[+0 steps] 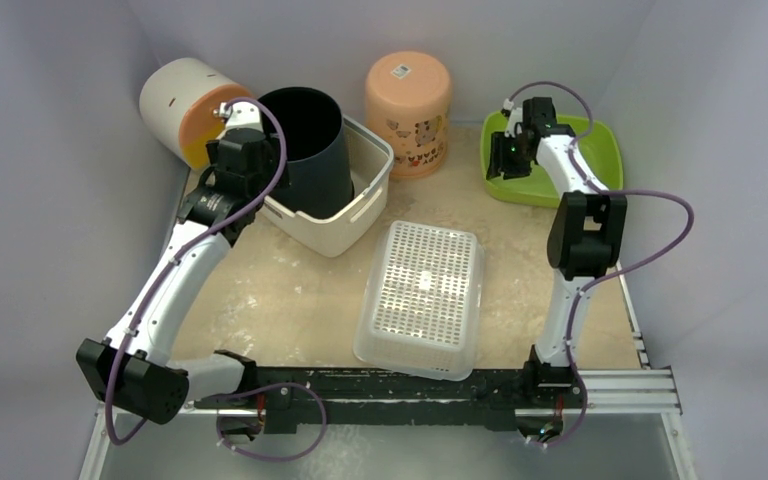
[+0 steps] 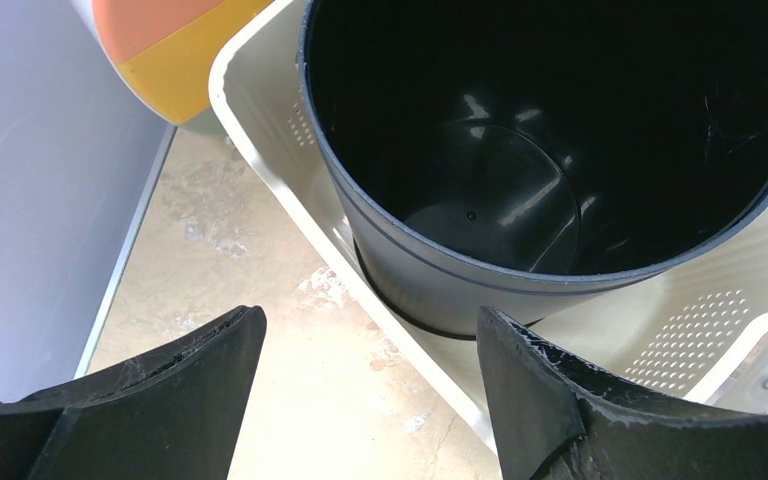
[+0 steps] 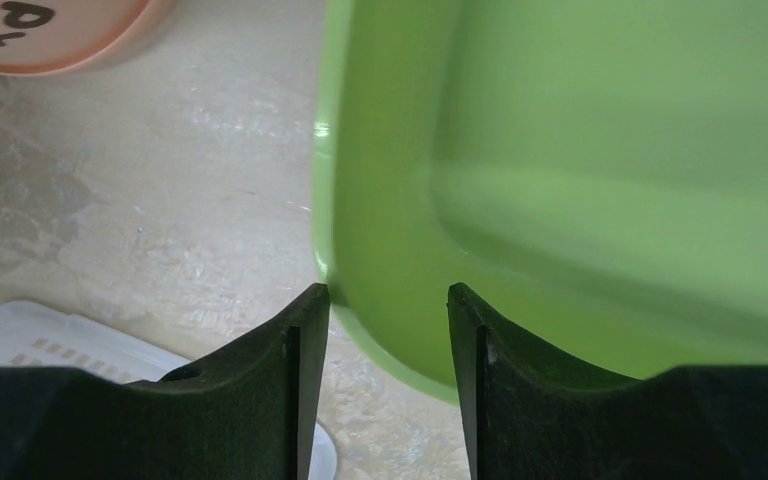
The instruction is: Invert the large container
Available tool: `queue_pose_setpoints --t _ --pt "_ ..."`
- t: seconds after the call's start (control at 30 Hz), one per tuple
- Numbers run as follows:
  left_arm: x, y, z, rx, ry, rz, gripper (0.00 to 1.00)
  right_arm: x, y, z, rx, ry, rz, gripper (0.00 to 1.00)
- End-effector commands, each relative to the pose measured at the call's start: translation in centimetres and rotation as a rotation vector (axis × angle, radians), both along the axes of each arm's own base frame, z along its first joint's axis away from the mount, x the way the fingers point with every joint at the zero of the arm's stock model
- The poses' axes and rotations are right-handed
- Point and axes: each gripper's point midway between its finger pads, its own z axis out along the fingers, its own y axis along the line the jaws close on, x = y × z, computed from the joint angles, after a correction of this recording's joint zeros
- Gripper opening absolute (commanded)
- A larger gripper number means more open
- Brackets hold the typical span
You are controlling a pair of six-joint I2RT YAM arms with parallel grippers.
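Spanning the cell, a pale mottled surface (image 1: pixel 290 295) carries everything. At its middle lies the white perforated basket (image 1: pixel 422 295), bottom up with its rim down on the surface. Behind and left of it sits a beige bin (image 1: pixel 345 225), and a black bucket (image 1: pixel 305 150) stands upright inside that bin, its mouth open to the camera. A green tray (image 1: pixel 600 150) rests at the back right. A peach canister (image 1: pixel 410 110) stands at the back centre, between bin and tray. A white-and-orange cylinder (image 1: pixel 175 100) lies on its side in the back left corner, just beside the bin. The left gripper (image 2: pixel 370 325) is spread wide and holds nothing, poised above the surface at the bin's outer wall, with the bucket just ahead of it. The right gripper (image 3: pixel 388 300) is parted only narrowly, its fingers (image 3: pixel 300 350) standing either side of the tray's rim; whether they press on it is unclear.
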Motion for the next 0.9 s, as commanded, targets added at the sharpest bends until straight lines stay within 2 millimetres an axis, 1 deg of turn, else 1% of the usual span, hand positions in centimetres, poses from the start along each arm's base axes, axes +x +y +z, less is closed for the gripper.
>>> queue_pose_setpoints --t 0.0,0.07,0.17,0.37,0.47,0.5,0.53,0.63,0.7,0.73,0.8,0.83,0.87 --pt "0.9 -0.4 1.9 -0.01 -0.064 -0.012 0.78 1.1 1.7 2.6 -0.028 -0.075 0.064 0.51" --pt "0.9 -0.5 1.9 -0.009 -0.063 -0.012 0.78 1.1 2.1 2.0 -0.028 -0.068 0.068 0.51" --pt "0.9 -0.3 1.7 -0.001 -0.057 -0.006 0.78 1.1 2.1 1.1 -0.05 -0.06 0.061 0.52" --pt "0.9 -0.1 1.5 0.008 -0.052 0.001 0.78 1.0 0.9 -2.1 -0.126 0.008 0.03 0.52" --pt "1.0 -0.2 1.5 0.006 -0.052 0.002 0.78 1.3 0.6 -2.8 -0.172 0.006 0.014 0.47" --pt "1.0 -0.2 1.5 0.007 -0.05 0.0 0.78 1.3 0.5 -2.9 -0.187 0.003 0.009 0.43" --pt "1.0 -0.2 1.5 0.008 -0.047 0.0 0.78 1.5 0.3 -2.9 -0.21 0.001 0.002 0.37" --pt "1.0 -0.2 1.7 0.006 -0.051 0.001 0.78 1.8 0.4 -1.9 -0.236 -0.023 -0.006 0.19" --pt "0.8 -0.2 1.8 0.002 -0.057 0.002 0.78 2.0 0.9 -0.5 -0.231 -0.051 0.002 0.06" --pt "0.7 -0.1 2.0 -0.001 -0.062 0.004 0.78 2.1 1.1 0.4 -0.225 -0.07 0.005 0.0" --pt "0.6 -0.1 2.1 -0.005 -0.067 0.003 0.78 2.3 1.9 2.9 -0.192 -0.114 0.017 0.0" --pt "0.4 -0.1 2.2 -0.008 -0.073 0.004 0.78 2.4 2.7 4.4 -0.153 -0.14 0.03 0.0" --pt "0.3 0.0 2.3 -0.01 -0.074 0.004 0.78 2.3 3.5 6.4 -0.108 -0.174 0.046 0.0"
